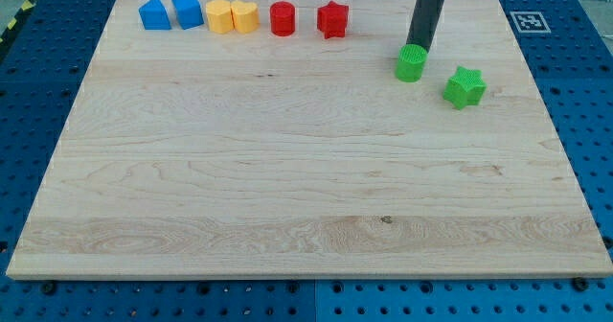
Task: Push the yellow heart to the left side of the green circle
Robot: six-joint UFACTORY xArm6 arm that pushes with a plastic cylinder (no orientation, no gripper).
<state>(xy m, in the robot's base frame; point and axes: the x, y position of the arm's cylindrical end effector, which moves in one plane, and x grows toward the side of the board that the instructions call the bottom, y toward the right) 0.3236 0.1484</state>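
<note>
— Yellow heart (245, 16) first: where does it lie from the tip (418, 48)?

— Well off towards the view's left and a little higher, in the row along the top edge of the wooden tabletop (287, 188). It touches another yellow block (219, 16) on its far side. At this size the two shapes are hard to separate, so the nearer one is probably the heart.

— And the tip itself?

— It rests against the upper edge of the green circle (411, 63), seemingly touching. The arm has no fingers to be apart or together, only the bare rod.

— So how should it do the step well?

— It should come away from the circle without nudging it, then travel leftward above the row. The red star (332, 19) and red cylinder (283, 19) stand between tip and heart, so a straight push along the row would drag them too. Better to get behind the heart's top, push it down clear of the row, then shift to its left flank and drive it rightward, stopping just short of the circle.

— What about the green star (465, 86)?

— It lies below and right of the tip, out of the path.
</note>
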